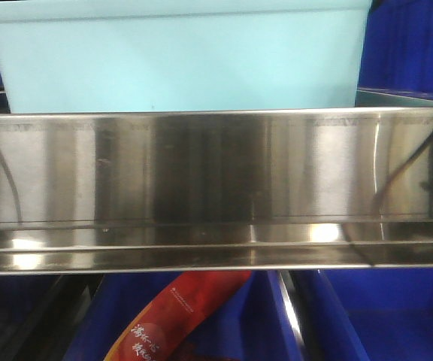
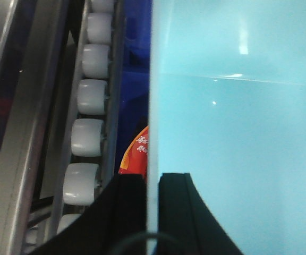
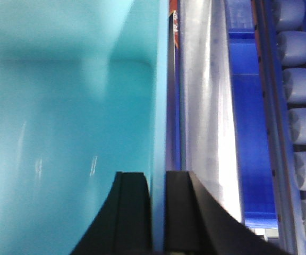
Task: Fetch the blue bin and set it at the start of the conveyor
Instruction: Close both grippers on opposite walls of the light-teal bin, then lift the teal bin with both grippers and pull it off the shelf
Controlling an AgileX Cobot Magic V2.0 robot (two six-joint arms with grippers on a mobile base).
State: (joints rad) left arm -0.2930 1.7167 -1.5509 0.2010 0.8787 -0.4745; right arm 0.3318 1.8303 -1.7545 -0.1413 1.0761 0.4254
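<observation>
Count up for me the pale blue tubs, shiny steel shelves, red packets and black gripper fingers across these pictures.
blue bin: 1
steel shelf: 1
red packet: 1
black fingers: 4, two on the left gripper and two on the right gripper, each pair pinching a bin wall
Total: 7
</observation>
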